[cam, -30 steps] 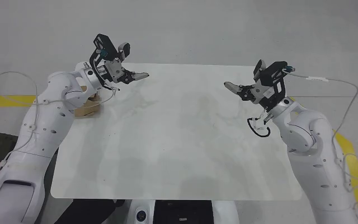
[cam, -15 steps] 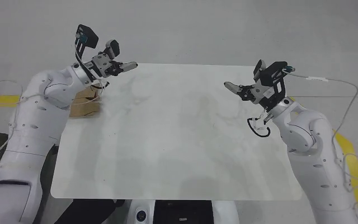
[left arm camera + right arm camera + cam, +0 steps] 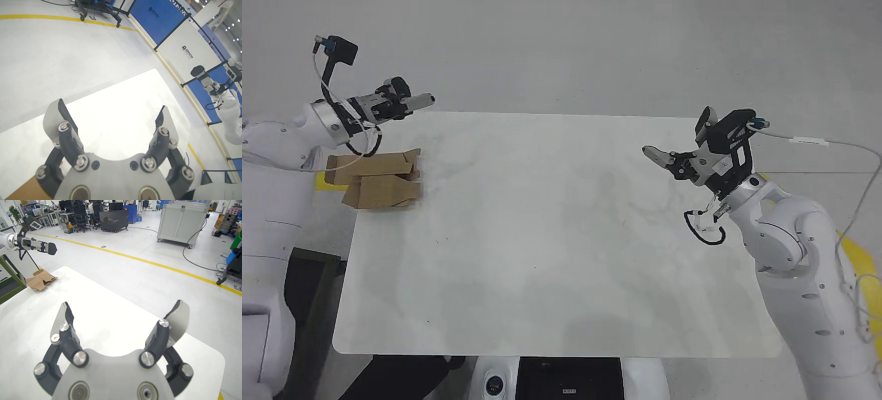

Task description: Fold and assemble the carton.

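A flat brown cardboard carton [image 3: 377, 180] lies unfolded beside the table's far left corner, partly off the white table [image 3: 552, 250]; the right wrist view shows the carton [image 3: 40, 280] from across the table. My left gripper [image 3: 422, 101] hangs open and empty above that far left corner, beyond the carton; its fingers [image 3: 63, 113] stand wide apart over the table's corner. My right gripper [image 3: 652, 153] is open and empty above the table's right side, its fingers [image 3: 65, 315] spread. The left gripper [image 3: 51, 248] also shows far off in the right wrist view.
A green frame [image 3: 11, 283] stands beside the carton off the table's left edge. Yellow floor lines [image 3: 151, 262] run past the table. Blue panels [image 3: 170, 24] stand beyond the right arm. The table's middle is bare.
My left arm has swung left and back, away from over the carton, uncovering it; its gripper now hangs beyond the table's far left corner. The right arm has kept still.
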`<state>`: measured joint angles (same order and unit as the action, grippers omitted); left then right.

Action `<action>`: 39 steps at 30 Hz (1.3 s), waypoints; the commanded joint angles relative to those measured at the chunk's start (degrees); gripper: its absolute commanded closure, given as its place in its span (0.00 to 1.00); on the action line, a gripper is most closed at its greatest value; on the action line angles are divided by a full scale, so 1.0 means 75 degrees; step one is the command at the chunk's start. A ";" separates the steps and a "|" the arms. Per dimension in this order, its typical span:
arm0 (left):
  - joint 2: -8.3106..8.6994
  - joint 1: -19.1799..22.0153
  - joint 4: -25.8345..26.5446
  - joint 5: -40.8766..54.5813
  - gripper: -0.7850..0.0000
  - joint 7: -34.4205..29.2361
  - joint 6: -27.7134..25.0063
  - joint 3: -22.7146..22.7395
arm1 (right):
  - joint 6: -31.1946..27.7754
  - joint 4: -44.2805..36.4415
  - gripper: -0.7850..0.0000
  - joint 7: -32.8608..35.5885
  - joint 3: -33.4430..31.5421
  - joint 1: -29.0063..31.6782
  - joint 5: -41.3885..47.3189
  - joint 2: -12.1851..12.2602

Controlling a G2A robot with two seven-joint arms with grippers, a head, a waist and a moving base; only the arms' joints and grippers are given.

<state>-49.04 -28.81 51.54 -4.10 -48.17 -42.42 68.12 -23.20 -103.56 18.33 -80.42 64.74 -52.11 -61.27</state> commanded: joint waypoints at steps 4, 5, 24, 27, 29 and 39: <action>0.0048 0.0237 -0.0826 -0.0018 0.00 0.0011 -0.0513 0.0119 | 0.0000 0.0000 0.00 0.0000 0.0000 0.0000 0.0000 0.0000; 0.0053 0.0235 -0.1067 0.0005 0.00 0.0003 -0.0616 0.0123 | 0.0000 0.0000 0.00 0.0000 0.0000 0.0000 0.0000 0.0000; 0.0260 0.1330 -0.3960 -0.0958 0.00 0.0376 -0.0612 0.0202 | 0.0000 0.0000 0.00 0.0000 0.0000 0.0000 0.0000 0.0000; 0.0309 0.1444 -0.4272 -0.1104 0.00 0.0532 -0.0599 0.0215 | 0.0000 0.0000 0.00 0.0000 0.0000 0.0000 0.0000 0.0000; 0.0340 0.1498 -0.4463 -0.1227 0.00 0.0649 -0.0495 0.0209 | 0.0000 0.0000 0.00 0.0000 0.0000 0.0000 0.0000 0.0000; 0.0462 0.1493 -0.5155 -0.2013 0.00 0.1472 0.0675 0.0065 | 0.0000 0.0000 0.00 0.0000 0.0000 0.0000 0.0000 0.0000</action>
<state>-45.69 -17.54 13.28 -18.58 -37.59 -38.49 68.73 -23.20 -103.56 18.33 -80.42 64.74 -52.11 -61.27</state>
